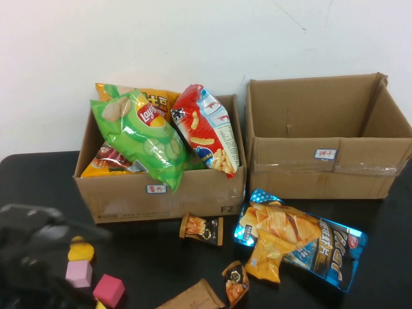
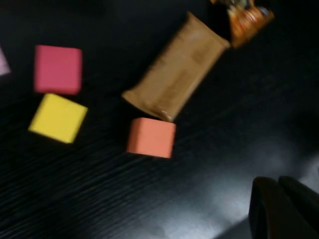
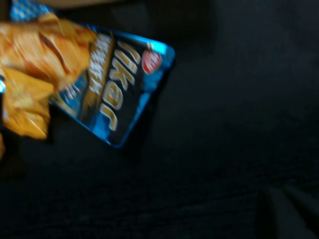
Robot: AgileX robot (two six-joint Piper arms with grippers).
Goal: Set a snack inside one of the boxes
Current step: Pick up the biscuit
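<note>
The left cardboard box is stuffed with a green Lay's bag, a red snack bag and orange bags. The right cardboard box is empty. A blue chip bag with a small yellow bag on it lies in front of the right box; it also shows in the right wrist view. A brown bar lies at the front, also in the left wrist view. My left gripper is shut and empty, raised at front left. My right gripper is shut and empty over bare table.
Two small snack packs lie in front of the left box. Foam blocks sit at front left: pink, magenta, yellow. An orange block lies by the brown bar's end. The table is black.
</note>
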